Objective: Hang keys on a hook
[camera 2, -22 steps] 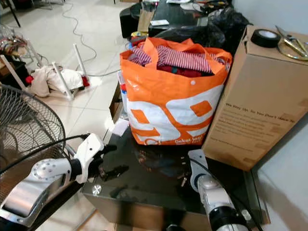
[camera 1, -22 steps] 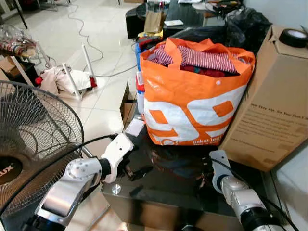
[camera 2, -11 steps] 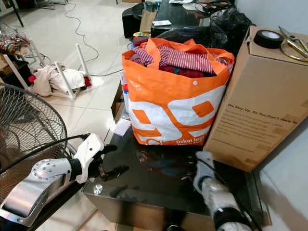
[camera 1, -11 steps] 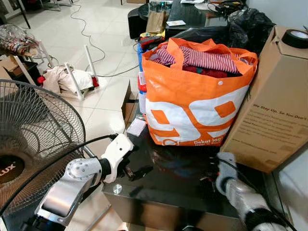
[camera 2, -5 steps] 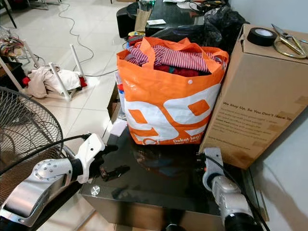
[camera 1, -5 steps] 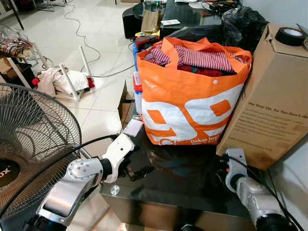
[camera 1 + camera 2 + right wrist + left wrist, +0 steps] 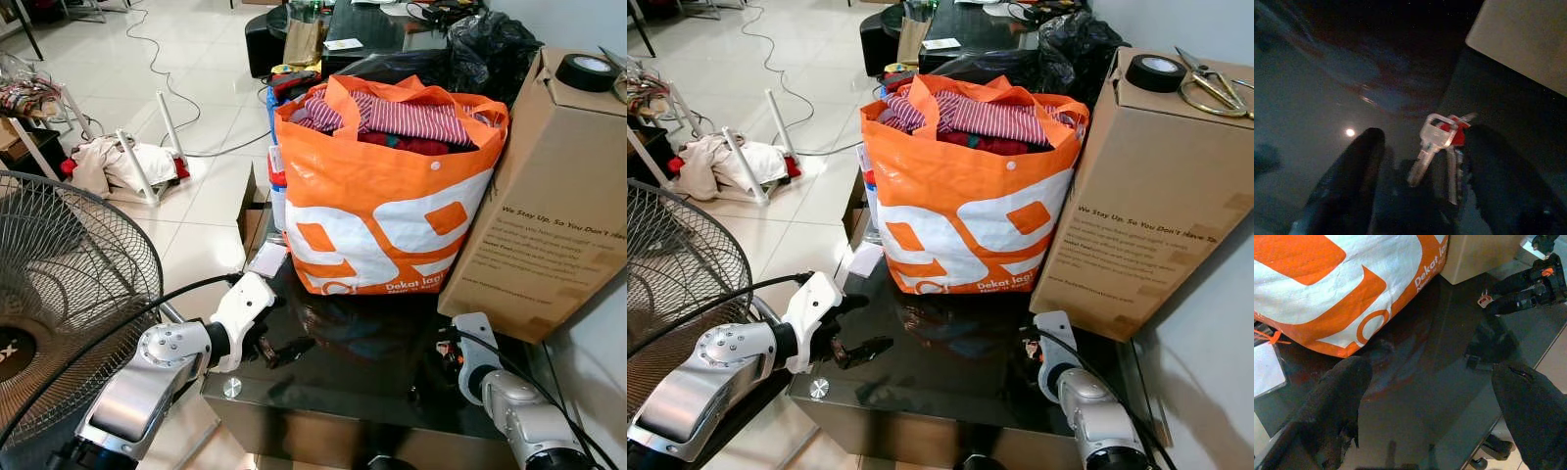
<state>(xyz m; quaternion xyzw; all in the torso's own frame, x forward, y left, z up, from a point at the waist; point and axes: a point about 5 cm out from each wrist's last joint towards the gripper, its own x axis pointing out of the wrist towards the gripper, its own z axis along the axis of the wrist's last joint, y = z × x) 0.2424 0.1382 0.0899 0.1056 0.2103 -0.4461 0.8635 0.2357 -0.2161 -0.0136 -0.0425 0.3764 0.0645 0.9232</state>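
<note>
1. Tiled floor [image 7: 211, 186], pale and glossy, with one cable trailing across it; one glossy black glass table [image 7: 372, 382] stands in the foreground.
2. On the table: one orange-and-white woven plastic bag [image 7: 387, 211], stuffed with striped cloth, and one tall brown cardboard box [image 7: 549, 196] touching the bag's side.
3. On the box top: one black tape roll [image 7: 1157, 71] and one pair of scissors [image 7: 1207, 86].
4. One round wire-grille fan [image 7: 59, 294] beside the left arm.
5. Left gripper [image 7: 1435, 416]: two black, rough-looking fingers spread wide over the table's near edge, nothing between them. The bag lies just ahead of it.
6. Right gripper [image 7: 1422, 169]: two black fingers [image 7: 1352, 171] apart, low over the glass by the box's lower corner.
7. Keys [image 7: 1440, 147]: one small bunch, at least two silver metal blades and a red tag, lying in the gap between the right gripper's fingers, toward their tips. Cannot tell whether the fingers touch or pinch them.
8. From the left wrist view, the right gripper shows far across the table, with a small red-and-white tag at its tip.
</note>
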